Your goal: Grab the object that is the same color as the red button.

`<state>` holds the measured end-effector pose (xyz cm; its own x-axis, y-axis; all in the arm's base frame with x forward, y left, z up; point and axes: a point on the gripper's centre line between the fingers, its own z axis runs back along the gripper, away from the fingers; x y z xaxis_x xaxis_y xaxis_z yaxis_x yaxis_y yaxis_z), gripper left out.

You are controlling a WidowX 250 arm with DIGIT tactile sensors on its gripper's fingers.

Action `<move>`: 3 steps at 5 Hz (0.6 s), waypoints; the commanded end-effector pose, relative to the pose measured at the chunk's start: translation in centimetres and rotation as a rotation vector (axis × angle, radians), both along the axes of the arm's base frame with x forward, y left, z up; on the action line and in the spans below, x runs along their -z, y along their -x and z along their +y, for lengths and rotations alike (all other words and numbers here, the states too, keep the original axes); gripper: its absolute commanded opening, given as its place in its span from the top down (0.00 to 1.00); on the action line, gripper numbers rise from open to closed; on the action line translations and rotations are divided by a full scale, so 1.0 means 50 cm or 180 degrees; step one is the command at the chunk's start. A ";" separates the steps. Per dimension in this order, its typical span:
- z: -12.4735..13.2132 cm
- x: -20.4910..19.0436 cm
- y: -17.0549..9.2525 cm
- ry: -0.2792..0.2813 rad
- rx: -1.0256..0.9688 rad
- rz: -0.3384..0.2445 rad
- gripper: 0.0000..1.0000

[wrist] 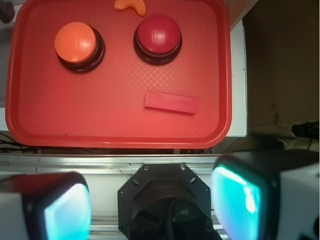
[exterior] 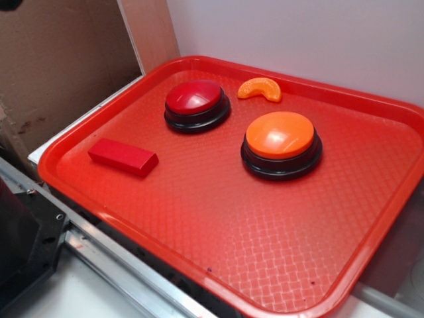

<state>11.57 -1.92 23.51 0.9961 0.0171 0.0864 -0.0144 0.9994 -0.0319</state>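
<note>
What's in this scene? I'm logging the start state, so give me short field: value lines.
tray: red tray holding all four items
red button: near the orange slice
orange button: untouched
target: red block, lying flat, apart from both buttons
orange slice: by the far rim
gripper: open, short of the tray, holding nothing

Red tray (exterior: pixel 371 218) carries red block (exterior: pixel 123 157), two buttons (exterior: pixel 197 105), orange slice (exterior: pixel 260 89).
</note>
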 end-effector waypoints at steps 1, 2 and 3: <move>0.000 0.000 0.000 0.0000 0.0000 0.0000 0.00; 0.016 0.008 -0.005 0.0386 -0.0383 -0.0060 0.00; 0.027 0.022 -0.015 0.0432 -0.0884 0.0004 0.00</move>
<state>12.04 -0.57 22.01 0.9532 0.2977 0.0529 -0.2865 0.9452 -0.1567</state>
